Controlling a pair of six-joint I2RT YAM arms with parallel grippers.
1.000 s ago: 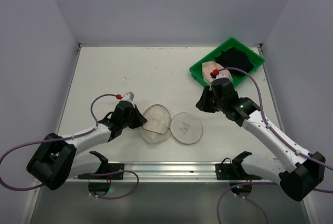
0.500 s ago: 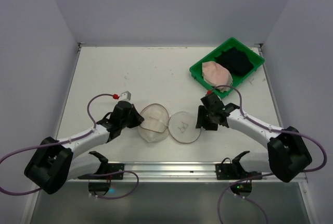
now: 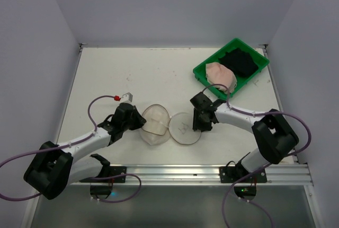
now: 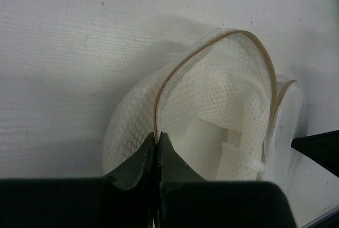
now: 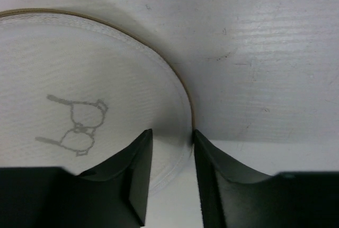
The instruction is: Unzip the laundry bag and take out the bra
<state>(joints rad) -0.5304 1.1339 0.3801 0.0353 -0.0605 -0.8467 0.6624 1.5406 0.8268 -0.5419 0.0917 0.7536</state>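
The laundry bag lies open in two joined parts: the mesh body (image 3: 155, 125) and the flat round face with the bra drawing (image 3: 184, 129). My left gripper (image 3: 141, 123) is shut on the tan rim of the mesh body (image 4: 222, 101), fingertips pinched together (image 4: 157, 136). The inside that shows is bare white mesh. My right gripper (image 3: 197, 126) is open, its jaws (image 5: 170, 135) straddling the right rim of the round face (image 5: 79, 69). A pale pink padded garment (image 3: 219, 73), apparently the bra, lies in the green tray (image 3: 214, 54).
A black garment (image 3: 239, 62) fills the far part of the green tray at the back right. A small grey camera (image 3: 127, 96) on the left arm's gripper sits above the table left of the bag. White walls close in the table's sides.
My right arm has come down and left from the green tray to the round face's right rim. The pink garment stays in the tray. My left gripper still holds the rim.
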